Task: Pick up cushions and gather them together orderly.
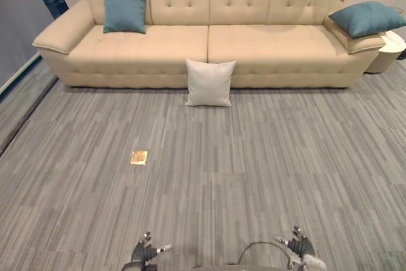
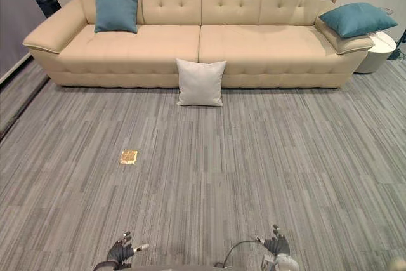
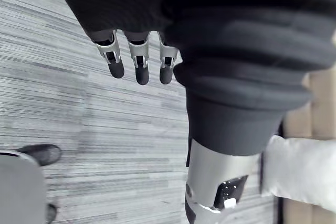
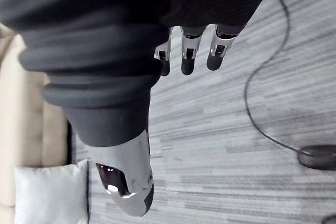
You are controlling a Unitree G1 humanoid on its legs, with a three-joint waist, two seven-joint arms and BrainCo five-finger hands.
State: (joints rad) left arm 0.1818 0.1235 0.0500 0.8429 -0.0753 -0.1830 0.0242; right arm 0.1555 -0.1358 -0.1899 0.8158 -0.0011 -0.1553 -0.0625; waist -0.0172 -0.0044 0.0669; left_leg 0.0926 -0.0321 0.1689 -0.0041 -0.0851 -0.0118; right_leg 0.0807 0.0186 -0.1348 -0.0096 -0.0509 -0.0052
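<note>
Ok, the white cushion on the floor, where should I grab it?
Probably its top edge, from above and in front: the white cushion stands upright, leaning on the sofa front, so the top corners are free while its back is blocked.

Left hand point(image 1: 144, 252) and right hand point(image 1: 299, 247) are cut off below; sofa point(image 1: 209, 46) partly hides side table point(image 1: 391, 55)

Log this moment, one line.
left hand open | right hand open | white cushion on floor against sofa | left teal cushion on seat | right teal cushion on armrest
</note>
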